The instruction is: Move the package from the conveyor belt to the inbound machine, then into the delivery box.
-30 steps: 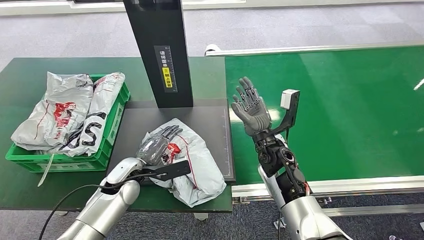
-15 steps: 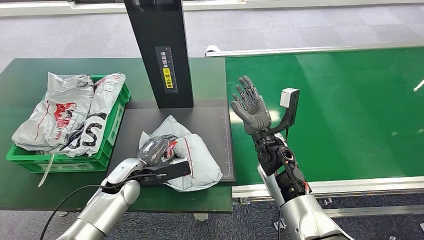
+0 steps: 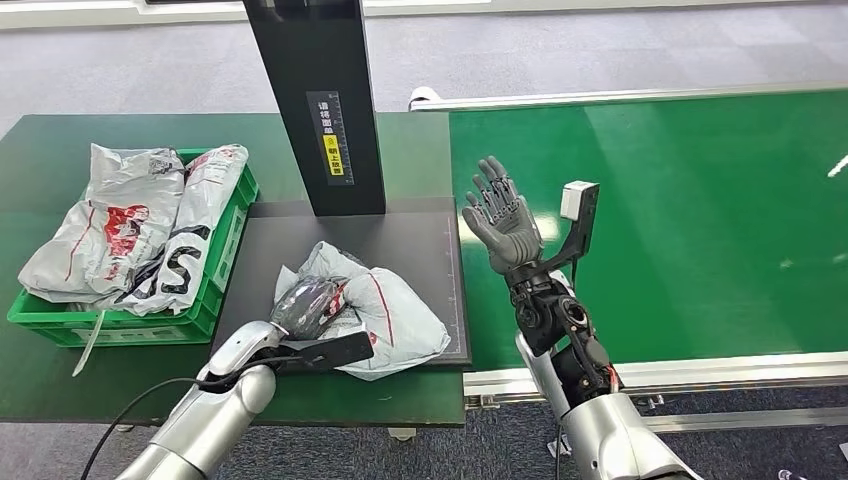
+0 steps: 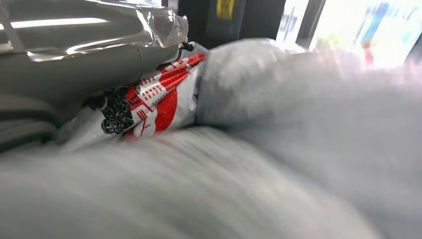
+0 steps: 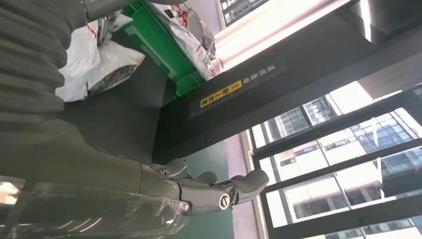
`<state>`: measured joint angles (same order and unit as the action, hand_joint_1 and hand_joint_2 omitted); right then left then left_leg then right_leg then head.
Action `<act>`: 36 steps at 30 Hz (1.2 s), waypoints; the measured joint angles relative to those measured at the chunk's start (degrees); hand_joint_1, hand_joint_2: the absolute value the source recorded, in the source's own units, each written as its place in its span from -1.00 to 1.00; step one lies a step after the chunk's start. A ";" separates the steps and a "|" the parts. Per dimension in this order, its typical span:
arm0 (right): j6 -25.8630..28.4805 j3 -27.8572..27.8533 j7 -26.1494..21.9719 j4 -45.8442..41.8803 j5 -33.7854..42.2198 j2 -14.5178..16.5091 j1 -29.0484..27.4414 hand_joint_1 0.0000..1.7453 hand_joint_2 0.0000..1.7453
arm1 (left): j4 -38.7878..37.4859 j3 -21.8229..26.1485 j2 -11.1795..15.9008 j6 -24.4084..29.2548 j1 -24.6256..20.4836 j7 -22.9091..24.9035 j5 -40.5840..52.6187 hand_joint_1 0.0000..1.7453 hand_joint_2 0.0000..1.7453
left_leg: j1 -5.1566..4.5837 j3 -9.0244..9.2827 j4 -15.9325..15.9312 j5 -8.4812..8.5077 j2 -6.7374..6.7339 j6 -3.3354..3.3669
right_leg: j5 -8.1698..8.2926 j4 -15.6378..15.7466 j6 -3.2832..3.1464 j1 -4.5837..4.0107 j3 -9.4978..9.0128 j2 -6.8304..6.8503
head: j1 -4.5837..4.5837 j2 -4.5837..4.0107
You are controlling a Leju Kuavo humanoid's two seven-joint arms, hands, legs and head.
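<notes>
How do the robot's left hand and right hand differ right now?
The left hand is low, its fingers curled onto the grey package on the black scanner plate; the right hand is raised over the green conveyor belt, fingers spread, holding nothing. Both are grey, many-fingered hands.

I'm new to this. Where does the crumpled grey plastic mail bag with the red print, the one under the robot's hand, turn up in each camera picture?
Head view: grey plastic mail bag on the dark scanner plate, gripped by the left hand.
Left wrist view: it spreads across the picture, mostly blurred, red print sharp.
Right wrist view: small, far off, beside the green crate.
Shared landmark: black post with yellow label.
</notes>
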<state>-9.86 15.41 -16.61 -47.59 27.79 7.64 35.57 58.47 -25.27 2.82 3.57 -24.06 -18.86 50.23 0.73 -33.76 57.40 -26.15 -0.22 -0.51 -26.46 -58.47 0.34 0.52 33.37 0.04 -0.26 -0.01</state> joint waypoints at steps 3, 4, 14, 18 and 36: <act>0.53 -0.15 -0.07 -1.39 0.88 -0.36 -1.15 -1.00 1.00 | 4.83 1.88 -0.57 12.03 2.84 -6.68 -6.31 1.00 1.00 | 0.00 -0.35 0.03 0.02 -0.03 0.00 | 0.03 -0.02 0.00 0.00 0.35 -0.02 | 0.00 0.00; 0.60 -0.17 -0.07 -1.75 1.24 -0.48 -1.43 -1.00 1.00 | 6.99 2.64 -0.88 16.13 3.53 -8.59 -8.41 1.00 1.00 | 0.00 -0.46 0.03 0.03 -0.03 0.01 | 0.03 -0.02 0.00 0.00 0.44 -0.02 | -0.01 0.00; 0.62 0.08 -0.67 -2.11 3.32 -0.97 -1.69 -1.00 1.00 | 21.59 7.81 -3.19 33.28 7.22 -17.82 -9.84 1.00 1.00 | 0.00 -0.76 0.03 0.01 -0.07 0.00 | 0.02 -0.02 0.01 0.00 0.73 -0.03 | 0.01 -0.01; 2.59 1.19 -3.00 -2.09 1.57 -1.27 -1.61 -1.00 1.00 | 28.64 13.17 -7.16 34.31 8.13 -20.89 -0.73 1.00 1.00 | 0.00 -0.81 0.04 0.01 -0.04 0.00 | 0.02 -0.02 0.01 0.00 0.75 -0.02 | -0.01 -0.01; 8.74 5.82 -6.49 -1.63 -8.21 -1.79 -1.01 -1.00 1.00 | 9.09 50.89 -12.05 34.31 -9.25 3.56 34.96 1.00 1.00 | 0.08 -0.84 0.03 0.08 -0.10 -0.07 | 0.08 -0.11 -0.10 -0.09 0.85 -0.06 | -0.01 0.00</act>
<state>-1.12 21.23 -23.10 -49.22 19.58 5.85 34.56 67.56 25.62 -9.23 37.88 -33.30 -15.30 85.19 0.81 -34.60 57.43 -26.07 -0.33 -0.58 -26.37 -58.58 0.24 0.43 34.22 -0.02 -0.27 -0.01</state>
